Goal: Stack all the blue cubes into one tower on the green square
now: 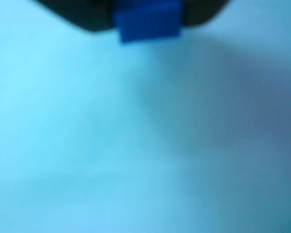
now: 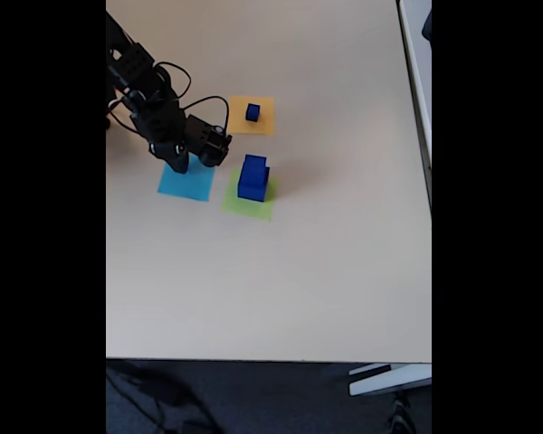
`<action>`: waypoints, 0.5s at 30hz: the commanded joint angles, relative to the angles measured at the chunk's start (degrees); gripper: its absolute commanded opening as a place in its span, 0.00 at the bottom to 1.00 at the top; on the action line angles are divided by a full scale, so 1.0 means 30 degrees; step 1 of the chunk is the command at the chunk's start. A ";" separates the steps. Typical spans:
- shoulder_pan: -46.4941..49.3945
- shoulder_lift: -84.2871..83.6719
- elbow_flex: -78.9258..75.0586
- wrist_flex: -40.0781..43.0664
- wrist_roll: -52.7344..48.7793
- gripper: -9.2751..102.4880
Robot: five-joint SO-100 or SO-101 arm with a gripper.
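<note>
In the wrist view a blue cube (image 1: 148,23) sits between the two dark fingers of my gripper (image 1: 148,19), which is shut on it just above the light-blue paper. In the fixed view the gripper (image 2: 178,165) hangs over the top edge of that light-blue square (image 2: 186,183). To its right, the green square (image 2: 250,202) carries a stack of two blue cubes (image 2: 252,177), the smaller on top of the larger. A tiny blue cube (image 2: 252,111) rests on the orange square (image 2: 252,116) farther back.
The black arm (image 2: 140,90) with its looping cables comes in from the upper left of the fixed view. The beige table (image 2: 271,289) stretches wide toward its front edge. A white strip (image 2: 414,54) runs along the table's right side.
</note>
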 commanded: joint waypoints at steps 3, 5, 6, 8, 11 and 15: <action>0.0264 0.0029 -0.0293 -0.0293 0.0000 0.16; 0.0264 0.0059 -0.0352 -0.0293 -0.0117 0.17; 0.0264 0.0088 -0.0410 -0.0293 -0.0176 0.17; 0.0205 0.0264 -0.0586 -0.0293 -0.0322 0.18; -0.0264 0.0762 -0.1143 -0.0234 -0.0352 0.19; -0.1406 0.1787 -0.1729 -0.0059 0.0703 0.20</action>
